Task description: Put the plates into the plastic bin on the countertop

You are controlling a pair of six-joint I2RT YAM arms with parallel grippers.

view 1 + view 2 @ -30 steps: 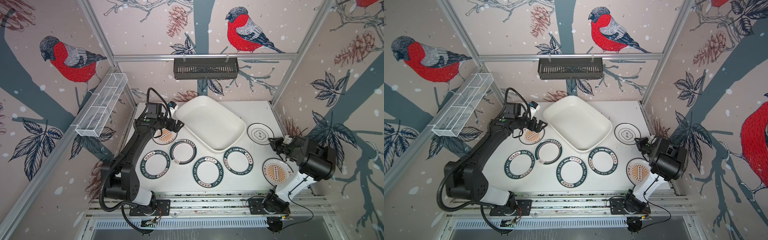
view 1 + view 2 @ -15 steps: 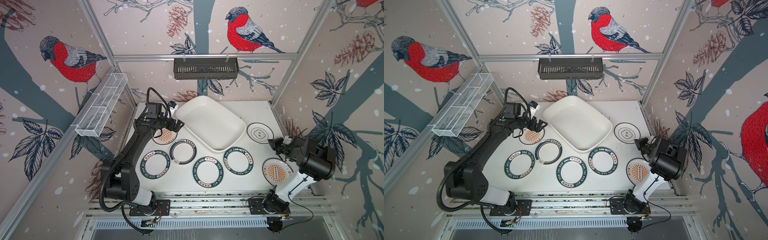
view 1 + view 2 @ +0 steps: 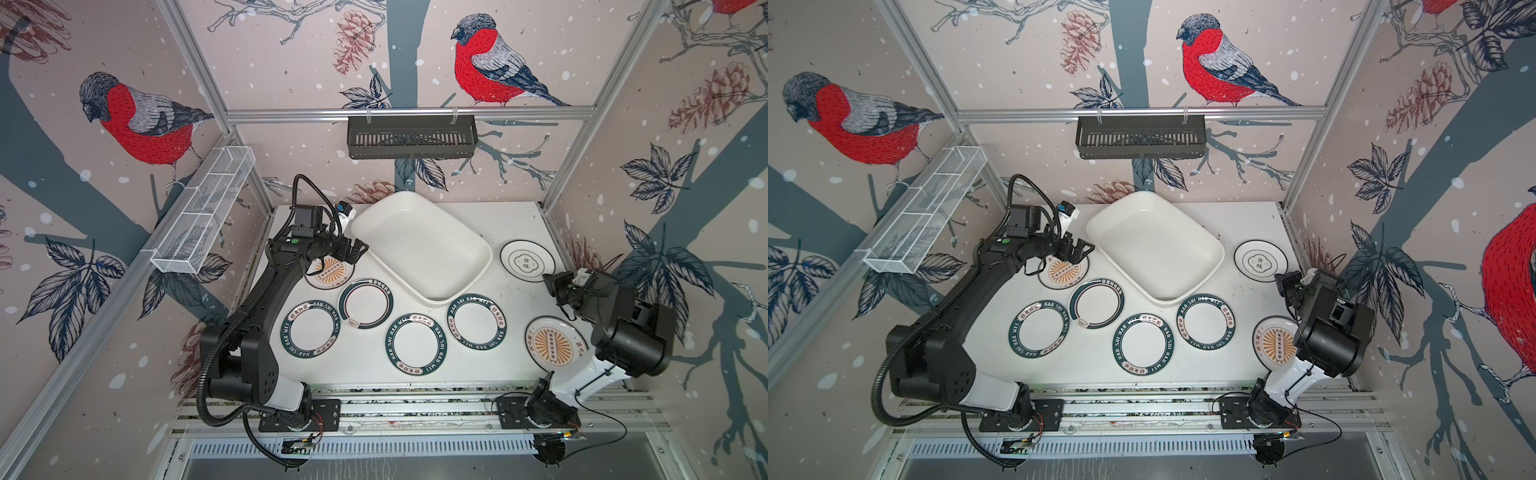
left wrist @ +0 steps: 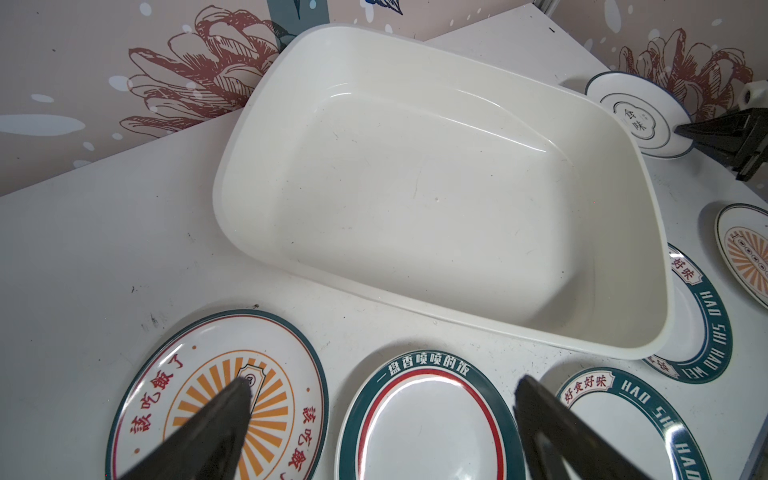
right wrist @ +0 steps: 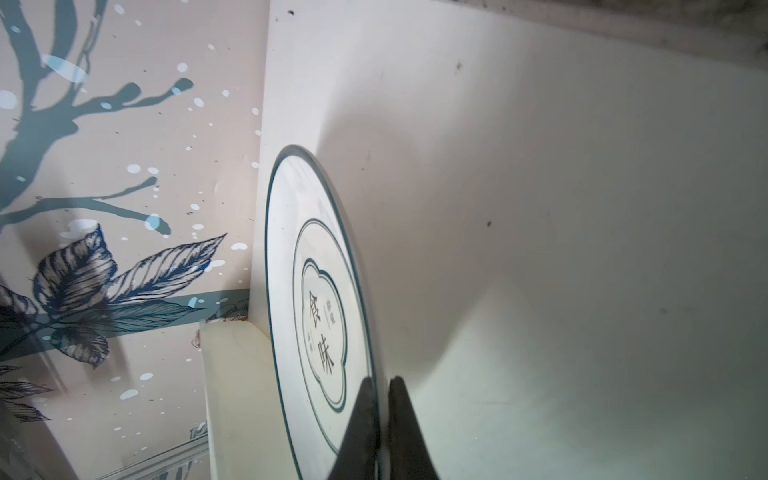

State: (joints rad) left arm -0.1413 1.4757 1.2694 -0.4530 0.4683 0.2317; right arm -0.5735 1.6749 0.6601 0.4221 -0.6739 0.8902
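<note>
At the far left of the tabletop [image 3: 519, 232], the left end effector [image 3: 356, 253] hangs with its jaws spread wide, holding nothing. It is above the far edge of the left sunburst plate [image 3: 328, 272], just beside the bin's left corner. In the left wrist view one of its fingers [image 4: 216, 428] shows over that plate's orange centre; whether it touches I cannot tell.

Nearer lie the left lettered plate [image 3: 309, 334], the red-ring plate [image 3: 365, 303] and the middle lettered plate [image 3: 415, 345], all flat and apart from each other. The bin [image 3: 419, 249] sits at the far middle, turned at an angle. Six plates lie on the tabletop outside it. The right lettered plate [image 3: 477, 326] lies just beside its near corner.

Right of the bin the emblem plate [image 3: 527, 262] is held up off the tabletop. The right end effector [image 3: 549, 281] is clamped on its near-right rim: in the right wrist view its fingers [image 5: 363, 419] press together with the rim between them. The right sunburst plate [image 3: 552, 343] lies at the near right, partly under the right arm [image 3: 627, 340].
</note>
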